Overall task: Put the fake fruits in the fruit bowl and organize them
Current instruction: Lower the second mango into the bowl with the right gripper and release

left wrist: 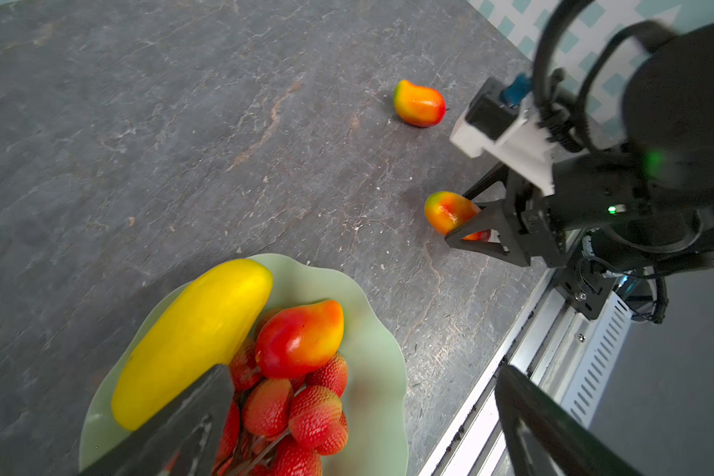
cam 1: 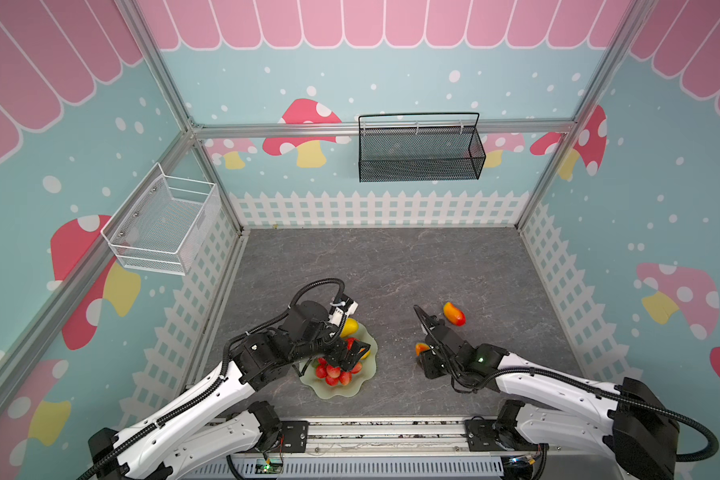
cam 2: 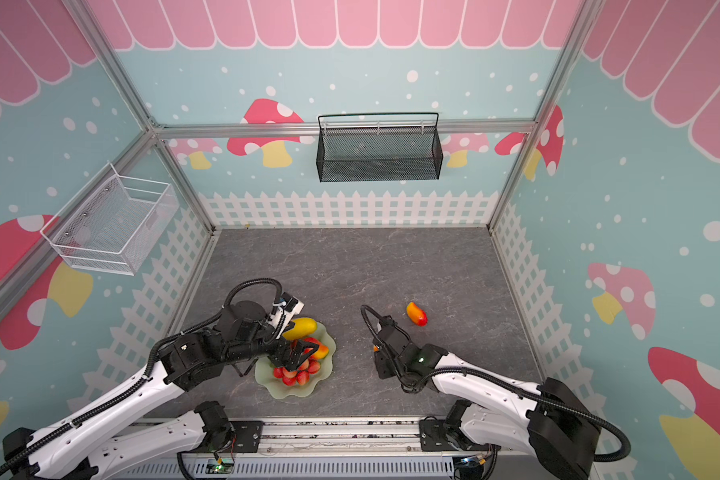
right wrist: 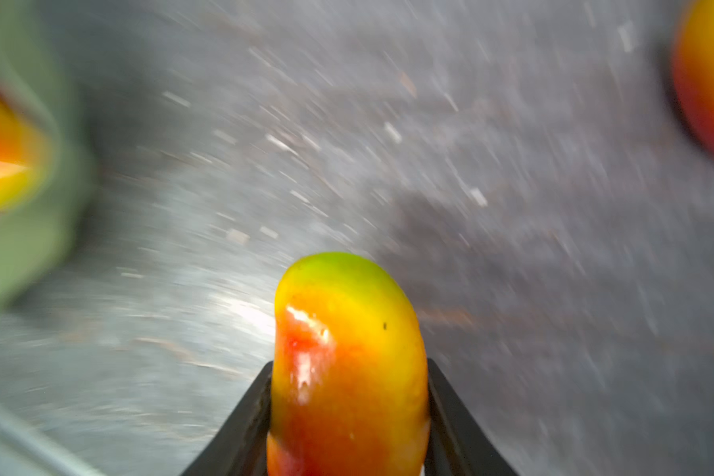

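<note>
Mango-shaped fruit point(right wrist: 347, 329) sits clamped in my right gripper point(left wrist: 464, 220), down at the grey table point(cam 1: 391, 270), right of the fruit bowl point(left wrist: 372, 329). That bowl holds the yellow fruit point(left wrist: 190, 342), red berries point(left wrist: 301, 412) and a second mango point(left wrist: 301, 338). A third mango point(cam 1: 454, 313) lies farther right and back. My left gripper point(cam 1: 356, 356) hovers wide open above the bowl

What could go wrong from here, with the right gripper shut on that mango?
The right gripper pinches only one end of the glossy mango; it may slip out during the carry.
The left gripper hangs open over the fruit bowl, so the arms could collide there.
The shallow bowl already holds the yellow fruit, berries and another mango; a new one might roll off.
</note>
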### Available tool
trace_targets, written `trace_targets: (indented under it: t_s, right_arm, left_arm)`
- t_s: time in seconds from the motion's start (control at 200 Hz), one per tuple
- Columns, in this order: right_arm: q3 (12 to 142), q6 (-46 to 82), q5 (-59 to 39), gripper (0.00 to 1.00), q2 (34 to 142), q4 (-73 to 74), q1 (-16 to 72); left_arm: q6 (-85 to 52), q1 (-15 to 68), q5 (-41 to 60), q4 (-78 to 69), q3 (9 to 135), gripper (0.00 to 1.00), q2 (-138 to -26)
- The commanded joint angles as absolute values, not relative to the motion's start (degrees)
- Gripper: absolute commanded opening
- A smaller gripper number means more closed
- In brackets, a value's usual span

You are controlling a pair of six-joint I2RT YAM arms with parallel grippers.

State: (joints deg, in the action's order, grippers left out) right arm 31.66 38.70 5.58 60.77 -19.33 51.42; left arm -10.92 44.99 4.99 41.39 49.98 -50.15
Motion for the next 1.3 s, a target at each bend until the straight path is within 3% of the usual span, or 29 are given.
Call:
trace_targets:
  t_s: [0.0, 0.18, 0.475, 0.851, 1.296]
  right_arm:
    - [34.39, 29.09, -2.87, 0.40, 59.01, -6.63, 52.09]
    - [41.45, 20.92, -11.09, 0.39, 66.93, -0.67, 57.92]
    - [44.62, 11.44, -15.42, 0.39, 75.60, 2.75, 62.43]
    - [48.02, -2.05, -16.51, 0.39, 81.77, 1.01, 62.58]
    - [46.67, -9.37, -17.08, 0.42, 85.61, 3.33, 62.66]
  left_arm:
    - [-16.40, 43.42, 1.86, 49.85, 53.00, 1.00, -48.57]
    - [-23.75, 40.55, 2.92, 51.81, 55.87, 1.00, -45.53]
    - [-32.97, 38.44, 3.89, 60.48, 56.96, 1.00, -41.94]
    - [-32.83, 38.34, 1.60, 64.16, 55.65, 1.00, -38.16]
    - [-31.40, 38.30, 1.03, 64.09, 55.63, 1.00, -38.84]
